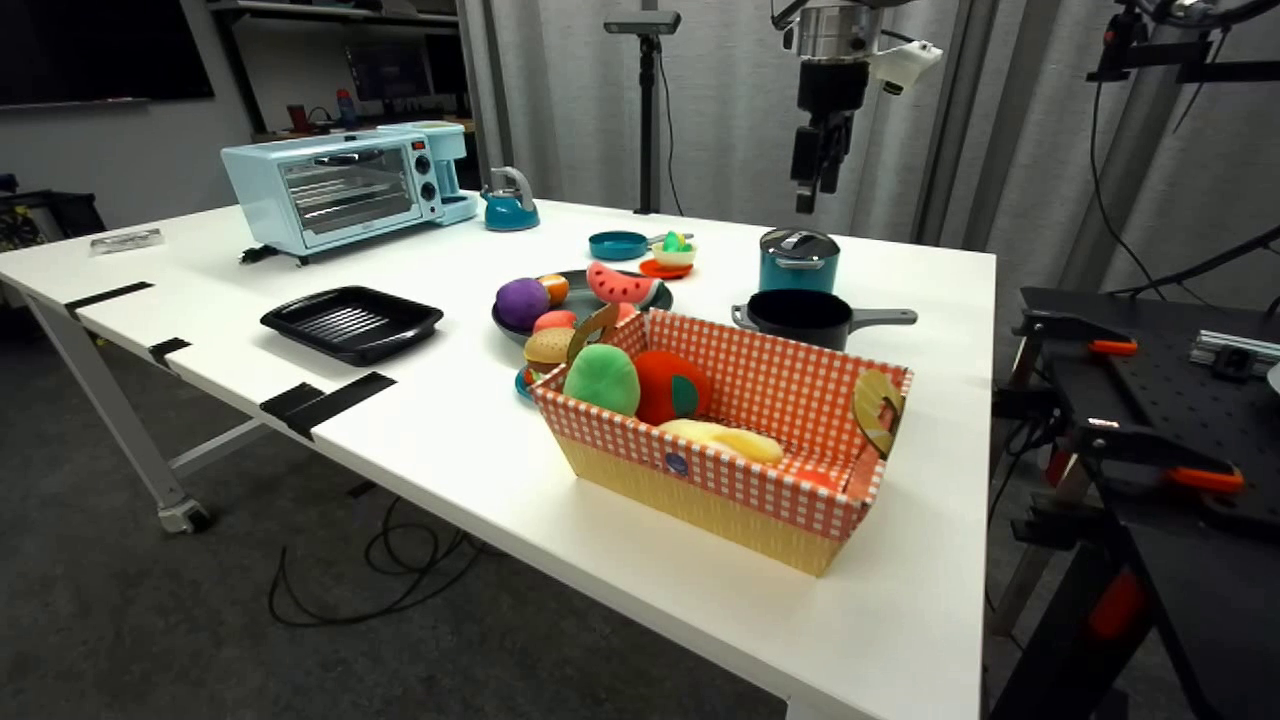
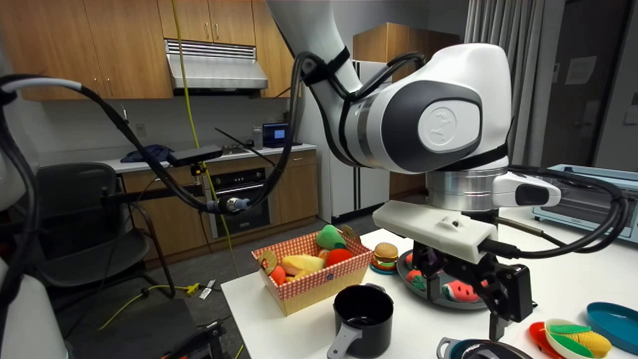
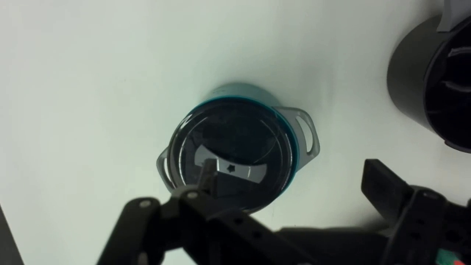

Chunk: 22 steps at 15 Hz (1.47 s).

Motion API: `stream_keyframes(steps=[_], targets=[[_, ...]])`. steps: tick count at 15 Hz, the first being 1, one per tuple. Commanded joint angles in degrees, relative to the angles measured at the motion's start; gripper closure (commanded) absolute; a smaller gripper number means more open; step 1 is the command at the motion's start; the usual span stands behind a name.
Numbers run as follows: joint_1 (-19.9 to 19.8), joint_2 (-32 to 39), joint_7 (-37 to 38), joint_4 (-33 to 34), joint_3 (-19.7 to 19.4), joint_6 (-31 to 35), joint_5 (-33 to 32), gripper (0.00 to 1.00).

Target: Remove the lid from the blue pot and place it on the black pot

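While the lid (image 3: 235, 129) caps the blue pot (image 1: 795, 275), the pincer (image 3: 290, 170) gapes wide, 2 fingers (image 3: 384, 191) apparently hovering clear.

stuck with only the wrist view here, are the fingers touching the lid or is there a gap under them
Observer: There is a gap: in an exterior view the gripper hangs above the lid of the teal pot, not touching it.
Operator: ok, my frame cuts off the black saucepan, wheres the rest of it
Observer: Its long grey handle ends short of the edge of the white table, in an exterior view.
Operator: anything else close to that saucepan
Observer: A red-and-white checked basket stands beside it in both exterior views.
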Motion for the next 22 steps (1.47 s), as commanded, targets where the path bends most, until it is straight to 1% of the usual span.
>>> stream_keyframes(steps=[1, 7, 11, 13, 22], targets=[[-1.52, 0.44, -5.80, 1.97, 1.38, -1.58, 0.85, 0.00], [-2.28, 1.48, -15.51, 3.38, 4.04, -0.75, 2.53, 0.00], [-3.37, 2.50, -23.19, 5.33, 6.43, -2.00, 5.37, 0.00], [-4.00, 3.21, -26.37, 6.49, 7.03, -2.98, 6.07, 0.00], [-6.18, 5.88, -35.10, 11.83, 6.69, -8.01, 5.11, 0.00]])
